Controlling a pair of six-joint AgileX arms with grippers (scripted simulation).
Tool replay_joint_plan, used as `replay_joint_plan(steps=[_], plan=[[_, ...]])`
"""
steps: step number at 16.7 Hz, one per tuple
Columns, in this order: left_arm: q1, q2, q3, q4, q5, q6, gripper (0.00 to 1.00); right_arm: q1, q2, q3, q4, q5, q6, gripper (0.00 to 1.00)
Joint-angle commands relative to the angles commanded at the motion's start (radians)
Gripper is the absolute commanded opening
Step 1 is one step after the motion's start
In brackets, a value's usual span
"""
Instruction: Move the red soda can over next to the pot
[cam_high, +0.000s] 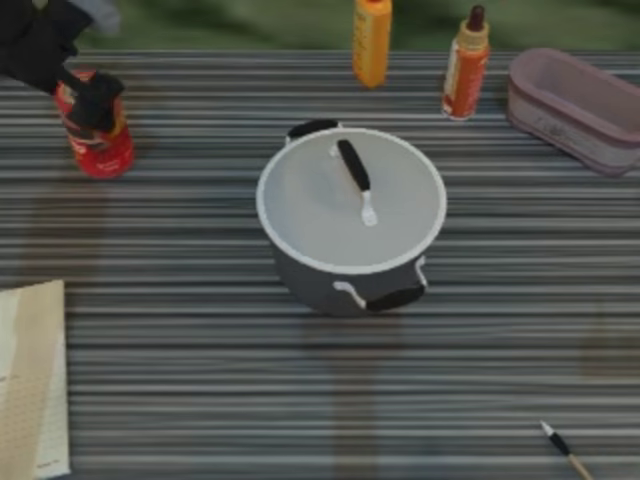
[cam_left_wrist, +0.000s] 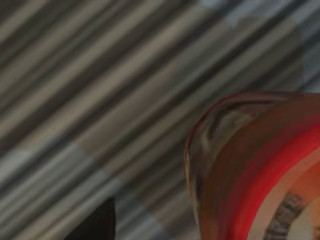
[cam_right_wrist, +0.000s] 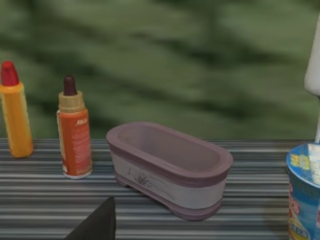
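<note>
The red soda can (cam_high: 97, 135) stands upright at the far left of the desk (cam_high: 180, 380), at about ten o'clock from the pot (cam_high: 350, 215) and well apart from it. The left gripper (cam_high: 92, 100) comes down over the can's top, jaws on either side of it, still open. I think the can must travel toward four o'clock. The right arm isn't in the top view; I cannot tell how its jaws stand.

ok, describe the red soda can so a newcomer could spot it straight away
Start at the big grey pot mid-table, then look to the far left corner. The red soda can stands there, under the left gripper. It is the only short red cylinder; the two bottles at the back are taller, orange or yellow.
</note>
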Motion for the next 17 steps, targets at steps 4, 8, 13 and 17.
replay_joint_plan(steps=[4, 8, 13, 17], plan=[[-0.005, 0.013, -0.039, 0.053, -0.001, -0.005, 1.00, 0.000, 0.000, 0.000, 0.000, 0.000, 0.000, 1.00], [-0.005, 0.013, -0.039, 0.053, -0.001, -0.005, 0.92, 0.000, 0.000, 0.000, 0.000, 0.000, 0.000, 1.00], [-0.005, 0.013, -0.039, 0.053, -0.001, -0.005, 0.55, 0.000, 0.000, 0.000, 0.000, 0.000, 0.000, 1.00], [-0.005, 0.013, -0.039, 0.053, -0.001, -0.005, 0.25, 0.000, 0.000, 0.000, 0.000, 0.000, 0.000, 1.00]])
